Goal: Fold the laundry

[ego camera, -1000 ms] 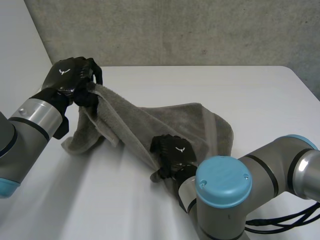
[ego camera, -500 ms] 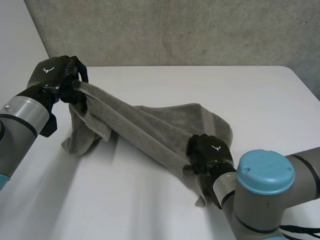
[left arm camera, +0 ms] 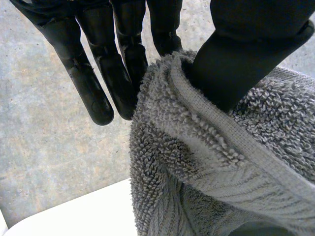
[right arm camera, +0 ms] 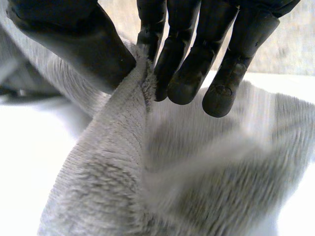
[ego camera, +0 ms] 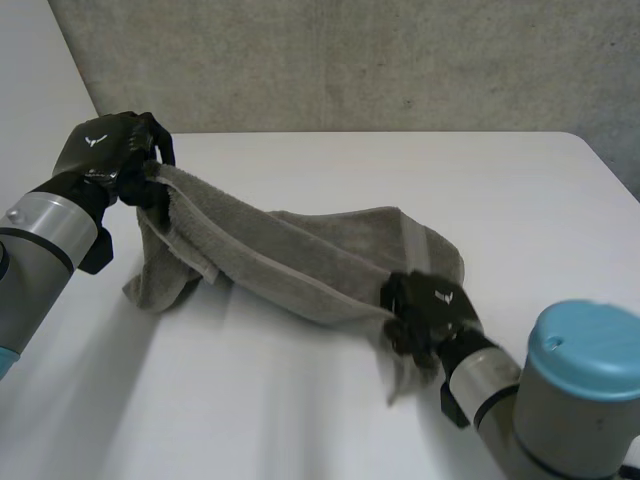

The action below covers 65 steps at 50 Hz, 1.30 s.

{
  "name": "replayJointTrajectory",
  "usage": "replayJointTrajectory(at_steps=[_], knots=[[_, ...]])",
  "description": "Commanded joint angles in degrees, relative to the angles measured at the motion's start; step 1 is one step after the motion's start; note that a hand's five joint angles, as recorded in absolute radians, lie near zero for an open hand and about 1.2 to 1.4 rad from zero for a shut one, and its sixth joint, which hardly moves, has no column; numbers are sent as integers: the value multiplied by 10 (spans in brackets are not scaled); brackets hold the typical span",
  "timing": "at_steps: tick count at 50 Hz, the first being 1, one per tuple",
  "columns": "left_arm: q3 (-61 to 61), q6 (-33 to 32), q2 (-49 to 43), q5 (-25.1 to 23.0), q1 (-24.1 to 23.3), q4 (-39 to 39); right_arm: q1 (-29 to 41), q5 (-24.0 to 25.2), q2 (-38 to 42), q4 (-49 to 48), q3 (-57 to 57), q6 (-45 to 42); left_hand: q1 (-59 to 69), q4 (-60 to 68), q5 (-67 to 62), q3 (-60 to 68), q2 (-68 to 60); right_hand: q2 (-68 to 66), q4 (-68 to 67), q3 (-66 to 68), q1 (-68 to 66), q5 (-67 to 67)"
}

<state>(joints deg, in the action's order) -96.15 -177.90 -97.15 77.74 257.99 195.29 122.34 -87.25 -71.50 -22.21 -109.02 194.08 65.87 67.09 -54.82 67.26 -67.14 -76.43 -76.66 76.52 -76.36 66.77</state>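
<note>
**1. Item**
Grey towel point(ego camera: 300, 255) on white tabletop point(ego camera: 520, 200). It is bunched, not laid flat, and spans from the far-left area to approx. centre-right.

**2. L hand** point(ego camera: 105, 150)
- Pos.: at far-left end of towel, raised above tabletop.
- State: gripping towel. In left wrist view the thumb point(left arm camera: 246, 54) clamps the hemmed edge against the fingers point(left arm camera: 130, 73), i.e. a pinch grip at edge/corner.
- Two outer fingers sit beside the cloth, straight.

**3. R hand** point(ego camera: 430, 310)
- Pos.: at near-right end of towel, low, close to tabletop.
- State: gripping towel. In right wrist view a ridge of cloth is pinched between thumb point(right arm camera: 74, 39) and fingers point(right arm camera: 192, 54).

**4. Towel config.**
- One edge runs as a stretched band diagonally from L hand down to R hand.
- Below L hand the cloth hangs in folds, w/ the lower part resting on tabletop.
- Behind the band the remainder lies on tabletop w/ a rounded fold toward the right.
- A short tail of cloth drops from R hand to tabletop.

**5. Surroundings**
Grey concrete wall point(ego camera: 350, 60) behind tabletop.
</note>
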Motion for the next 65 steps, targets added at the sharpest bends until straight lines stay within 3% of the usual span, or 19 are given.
replayJointTrajectory(at_steps=[1,7,12,15,20,27,32,35,42,45,48,50,51,53,56,58,65], knots=[[0,-1,1,-1,0,0,-37,64,-46,45,66,-29,108,96,-118,94,-95,-36,-33,35,-36,32],[13,-1,-11,-7,1,2,-38,84,-31,119,179,-146,106,94,-117,92,-93,-36,-33,35,-36,32],[30,-2,-27,-7,-1,-11,-38,81,-18,188,276,-326,108,96,-118,94,-95,-36,-33,35,-36,32],[32,-7,-23,-9,1,-36,-38,81,-19,215,292,-372,108,96,-118,94,-95,-36,-33,35,-36,32],[41,-10,-21,-10,1,-82,-38,80,-16,364,337,-528,110,97,-120,96,-97,-36,-33,35,-36,32],[47,-26,-33,-10,1,-132,-40,79,8,456,336,-596,118,106,-128,104,-105,-36,-33,35,-36,32],[67,-115,-97,-9,1,-166,-44,81,49,470,338,-616,118,106,-129,104,-105,-36,-33,35,-36,32],[86,-164,-132,-7,-3,-179,-41,79,77,463,353,-636,120,107,-130,106,-107,-36,-33,35,-36,32],[182,-194,-195,-7,-11,-177,-37,52,139,404,466,-646,120,107,-130,106,-107,-36,-33,35,-36,32],[268,-191,-214,-4,-13,-162,-38,33,166,284,585,-646,120,107,-130,106,-107,-36,-33,35,-36,32],[363,-183,-221,0,-20,-127,-38,29,166,227,621,-645,116,104,-127,102,-104,-36,-33,35,-36,32],[410,-171,-221,0,-22,-99,-40,25,153,101,662,-639,111,99,-122,97,-99,-36,-33,35,-36,32],[449,-156,-219,1,-21,-67,-40,25,152,100,662,-639,110,97,-120,96,-97,-36,-33,35,-36,32],[479,-139,-216,5,-21,-30,-46,23,121,-17,661,-638,111,99,-122,97,-99,-36,-33,35,-36,32],[516,-101,-209,20,-21,32,-46,22,98,-72,646,-628,111,99,-122,97,-99,-36,-33,35,-36,32],[516,-71,-201,26,-21,65,-46,23,92,-69,634,-620,111,99,-122,97,-99,-36,-33,35,-36,32],[431,-58,-197,24,-21,61,-46,32,71,-7,558,-600,110,97,-120,96,-97,-36,-33,35,-36,32]])
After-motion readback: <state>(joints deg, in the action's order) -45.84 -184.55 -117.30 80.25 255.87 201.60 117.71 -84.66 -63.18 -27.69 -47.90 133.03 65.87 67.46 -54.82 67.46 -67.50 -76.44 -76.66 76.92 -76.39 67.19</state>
